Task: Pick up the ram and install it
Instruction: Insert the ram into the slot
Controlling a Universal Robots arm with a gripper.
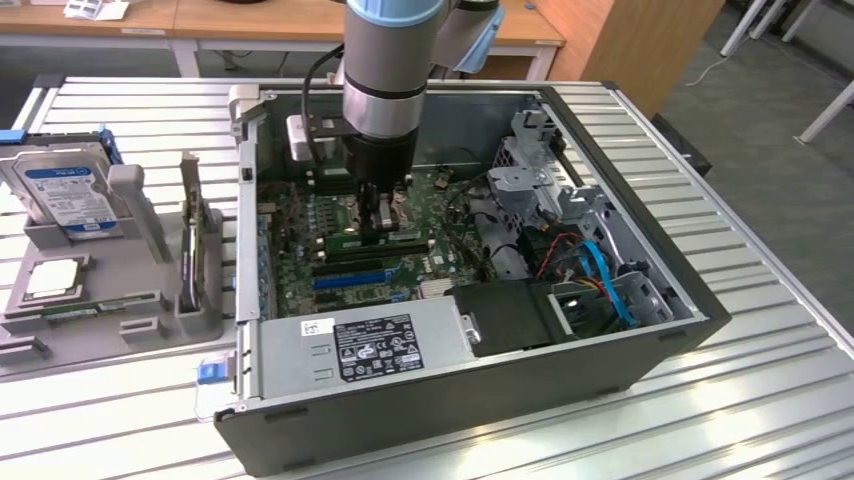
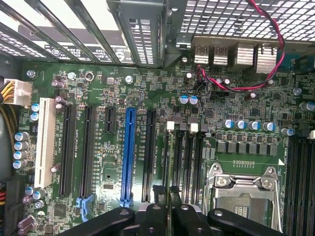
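Tabletop [image 1: 774,330]: slatted metal. It carries the open computer case [image 1: 467,400] at the centre of the exterior view and a grey holder [image 1: 134,190] at the exterior view's left.
Motherboard [image 1: 287,240]: lies flat on the case floor, with the power supply [image 1: 360,350] along the near wall.
Arm [image 1: 387,90]: comes straight down from the top of the exterior view into the case.
Hand [image 1: 380,215]: low over the board and clenched. It appears to be grasping the ram [image 2: 170,162], which shows in the wrist view as a thin edge between the fingers [image 2: 155,214].
Ram position: upright over the black memory slots [image 2: 189,157], in line with a white latch [image 2: 170,125]. I cannot tell whether it is seated.
Doing it well: I judge the stick must stay vertical and parallel to its slot, pressed evenly along its length with the end latches free.
Edges: the CPU socket [image 2: 243,191] sits just beside the slots, and the blue slot [image 2: 129,152] is on the other side.
Open room: the drive cage [image 1: 534,190] and loose cables [image 1: 594,270] crowd the exterior view's right. The clearest path is straight up.
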